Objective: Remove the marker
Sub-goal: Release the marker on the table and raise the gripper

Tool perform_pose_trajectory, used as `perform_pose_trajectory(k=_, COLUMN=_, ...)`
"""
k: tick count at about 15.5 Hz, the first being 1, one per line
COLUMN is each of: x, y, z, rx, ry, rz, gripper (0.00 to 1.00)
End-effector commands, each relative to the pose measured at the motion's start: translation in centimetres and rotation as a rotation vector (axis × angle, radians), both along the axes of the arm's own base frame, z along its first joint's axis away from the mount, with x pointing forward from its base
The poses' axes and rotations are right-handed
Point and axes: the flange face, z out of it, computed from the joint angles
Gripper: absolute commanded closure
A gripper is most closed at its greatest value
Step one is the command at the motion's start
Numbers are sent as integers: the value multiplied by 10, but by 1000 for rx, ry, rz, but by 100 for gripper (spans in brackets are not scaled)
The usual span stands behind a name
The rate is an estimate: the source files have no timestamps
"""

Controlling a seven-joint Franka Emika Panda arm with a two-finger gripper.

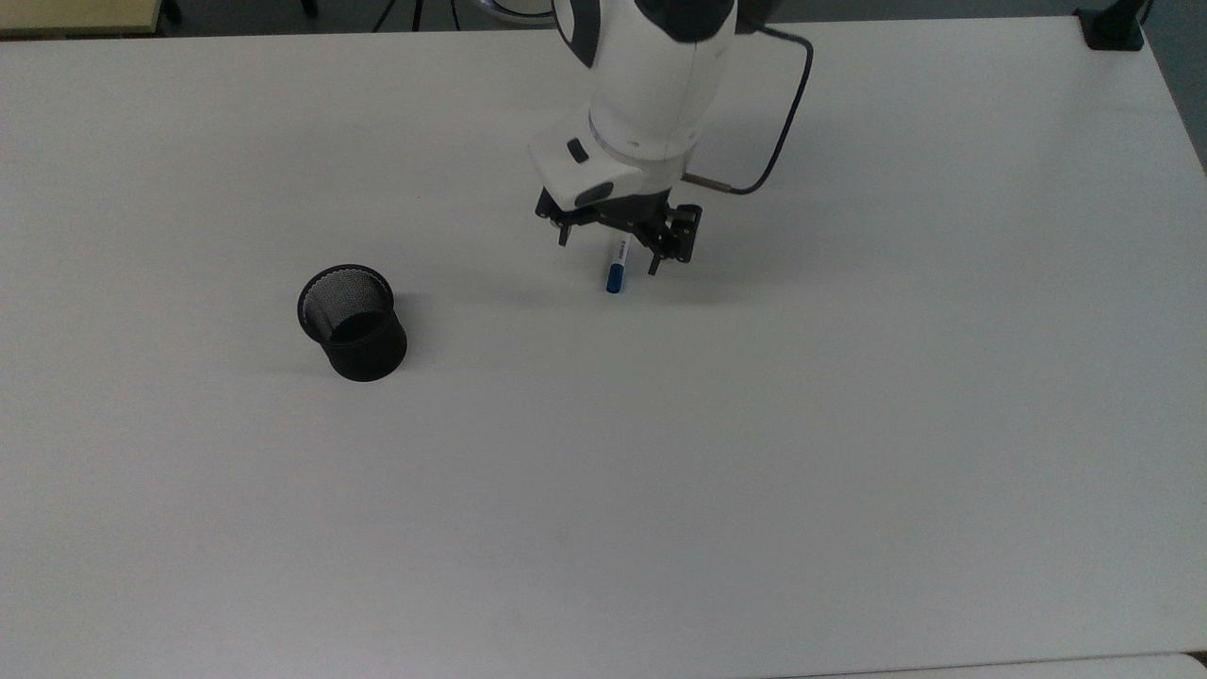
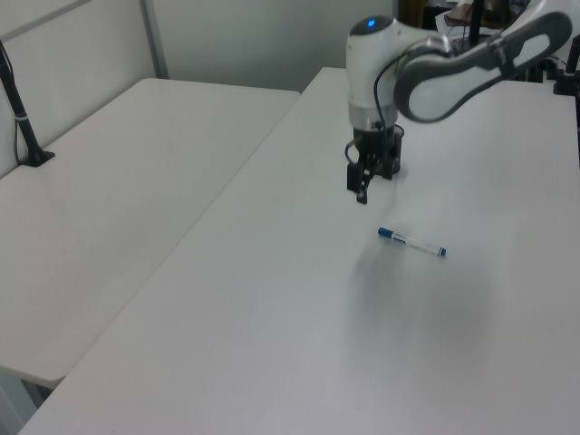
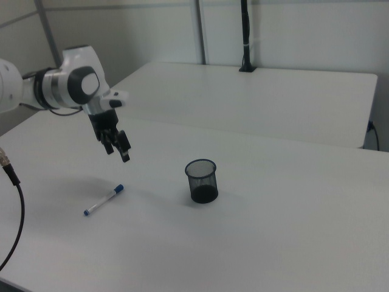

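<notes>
The marker (image 1: 617, 268) lies flat on the white table (image 1: 754, 424), its blue cap toward the top view's bottom; it also lies on the table as the marker (image 2: 411, 242) and the marker (image 3: 103, 200). My gripper (image 1: 608, 249) hangs open just above it, fingers spread to either side, holding nothing. In the left view the gripper (image 2: 362, 188) is raised clear of the table, up and left of the marker. In the right view the gripper (image 3: 117, 148) floats above the marker. The black mesh cup (image 1: 354, 322) stands upright and empty, well to the top view's left, also seen as the cup (image 3: 202, 180).
A dark cable (image 1: 785, 113) loops from the wrist. A black clamp (image 1: 1113, 28) sits at the table's far right corner in the top view. A second white table (image 2: 127, 172) adjoins on the left view's left. A black pole (image 3: 245, 36) stands on the far table.
</notes>
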Motion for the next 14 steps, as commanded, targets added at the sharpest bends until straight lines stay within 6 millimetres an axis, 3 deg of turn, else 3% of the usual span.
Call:
perform_pose_trajectory(k=1, x=-25, y=-36, z=84, rx=-2, ry=-41, rz=-34, gripper=0)
perform_pose_trajectory(k=3, x=-37, y=-60, z=121, rx=5, ry=-57, rz=-78, gripper=0)
perform_pose_trajectory(k=8, x=-75, y=-104, z=180, rx=9, ry=-85, rz=-105, gripper=0)
perform_pose_trajectory(k=10, x=-86, y=-126, z=196, rx=33, ry=-85, rz=-73, gripper=0)
perform_pose_trajectory(k=14, x=-97, y=-165, z=209, rx=49, ry=-64, rz=47, gripper=0)
